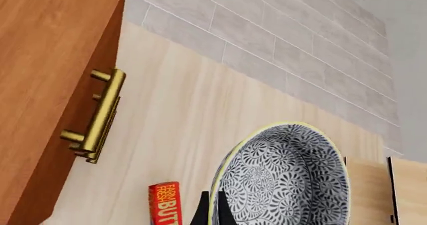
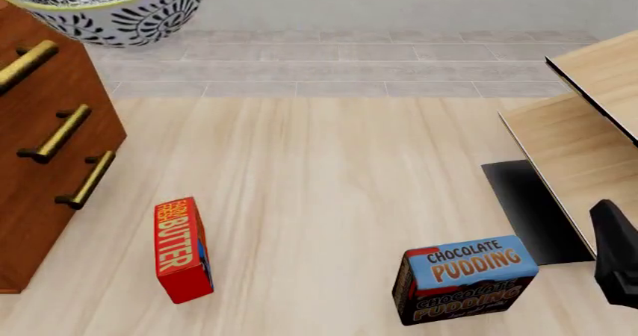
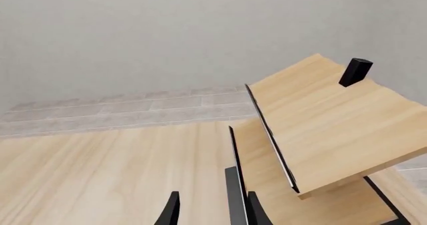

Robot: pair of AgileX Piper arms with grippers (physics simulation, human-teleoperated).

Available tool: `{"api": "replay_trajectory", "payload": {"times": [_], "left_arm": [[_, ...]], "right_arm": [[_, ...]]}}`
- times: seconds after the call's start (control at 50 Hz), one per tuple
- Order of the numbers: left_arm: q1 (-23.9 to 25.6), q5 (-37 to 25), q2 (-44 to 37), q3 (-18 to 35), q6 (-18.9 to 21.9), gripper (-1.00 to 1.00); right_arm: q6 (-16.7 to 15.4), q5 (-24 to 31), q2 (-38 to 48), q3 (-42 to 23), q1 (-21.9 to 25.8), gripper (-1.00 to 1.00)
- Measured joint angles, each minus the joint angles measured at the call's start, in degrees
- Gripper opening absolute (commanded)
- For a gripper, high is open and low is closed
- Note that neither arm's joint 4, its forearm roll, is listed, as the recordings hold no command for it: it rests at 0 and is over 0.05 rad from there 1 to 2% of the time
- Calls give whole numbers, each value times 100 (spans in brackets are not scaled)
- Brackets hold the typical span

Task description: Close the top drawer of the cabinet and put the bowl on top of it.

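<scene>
The bowl (image 2: 119,11), white with a dense black floral pattern and a yellow-green rim, hangs high at the far left, over the upper front edge of the cabinet (image 2: 40,164). In the left wrist view my left gripper (image 1: 212,212) is shut on the bowl (image 1: 287,177), one finger on each side of its rim. The cabinet (image 1: 40,75) stands beside it. The top drawer (image 2: 25,63) looks flush with the two drawer fronts below it, and the brass handles (image 1: 100,115) line up. My right gripper (image 3: 213,212) is open with nothing held, low at the right beside pale furniture.
A red butter box (image 2: 182,250) stands on the wooden floor in front of the cabinet. A blue and brown chocolate pudding box (image 2: 464,276) stands near the front right. Pale light-wood furniture (image 2: 588,119) with a dark panel fills the right side.
</scene>
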State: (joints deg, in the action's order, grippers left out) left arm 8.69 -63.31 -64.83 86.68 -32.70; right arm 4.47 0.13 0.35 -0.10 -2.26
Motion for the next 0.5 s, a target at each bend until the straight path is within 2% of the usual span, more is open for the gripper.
{"api": "replay_trajectory", "payload": {"times": [0.24,0.5], "left_arm": [[-782,-468,-131,834,-232,-100],[-1823,-617,-228,1131,-482,-100]], "right_arm": [[-1,6,-9,-4,-8,100],[-5,8,-1,-6,0,100]]}}
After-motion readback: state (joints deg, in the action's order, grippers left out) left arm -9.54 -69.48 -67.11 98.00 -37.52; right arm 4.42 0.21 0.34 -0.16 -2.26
